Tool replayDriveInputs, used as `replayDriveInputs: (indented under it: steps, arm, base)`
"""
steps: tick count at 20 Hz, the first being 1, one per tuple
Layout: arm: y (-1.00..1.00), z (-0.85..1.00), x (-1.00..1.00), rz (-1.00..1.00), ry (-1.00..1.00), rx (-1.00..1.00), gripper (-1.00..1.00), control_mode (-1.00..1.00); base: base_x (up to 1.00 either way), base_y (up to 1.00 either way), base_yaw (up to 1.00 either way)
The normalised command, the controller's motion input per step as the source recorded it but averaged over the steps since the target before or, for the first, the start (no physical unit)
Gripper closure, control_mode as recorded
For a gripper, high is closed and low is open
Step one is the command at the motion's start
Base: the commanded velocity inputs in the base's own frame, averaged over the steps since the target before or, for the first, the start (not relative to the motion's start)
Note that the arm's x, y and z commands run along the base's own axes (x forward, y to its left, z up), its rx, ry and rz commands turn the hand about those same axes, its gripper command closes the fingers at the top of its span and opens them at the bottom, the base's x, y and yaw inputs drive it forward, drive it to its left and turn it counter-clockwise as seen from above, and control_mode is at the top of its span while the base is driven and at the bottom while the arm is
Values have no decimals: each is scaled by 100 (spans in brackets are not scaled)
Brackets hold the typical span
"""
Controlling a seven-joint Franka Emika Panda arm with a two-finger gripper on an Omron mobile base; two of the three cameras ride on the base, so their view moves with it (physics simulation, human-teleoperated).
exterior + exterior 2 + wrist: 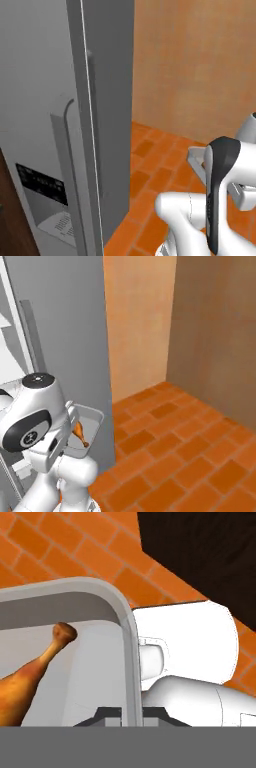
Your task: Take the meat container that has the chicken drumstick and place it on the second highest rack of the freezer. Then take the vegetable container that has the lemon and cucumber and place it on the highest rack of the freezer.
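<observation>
Chicken drumstick point(25, 684) left of end effector point(131, 712)

Freezer door point(100, 125) blocks left — right open.

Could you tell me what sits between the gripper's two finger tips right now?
In the hand view, the gripper is shut on the meat container: its grey rim runs straight down between the two dark tips. The chicken drumstick lies inside the tray, apart from that rim.

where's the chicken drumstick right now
The chicken drumstick lies inside the grey meat container, whose rim the gripper clamps; in the right base view it's beside the arm, by the fridge door.
</observation>
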Motion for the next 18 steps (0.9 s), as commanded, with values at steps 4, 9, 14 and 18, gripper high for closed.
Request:
replayDriveInputs:
  steps: [4,9,14,18]
  arm:
    - [0,0,0,0,0,0,100,100]
    - [0,0,0,0,0,0,100,100]
    - [0,0,0,0,0,0,100,100]
    - [0,0,0,0,0,0,100,100]
  base:
    - [59,-19,86]
    - [10,-8,99]
    - [28,-20,95]
    - [1,-43,80]
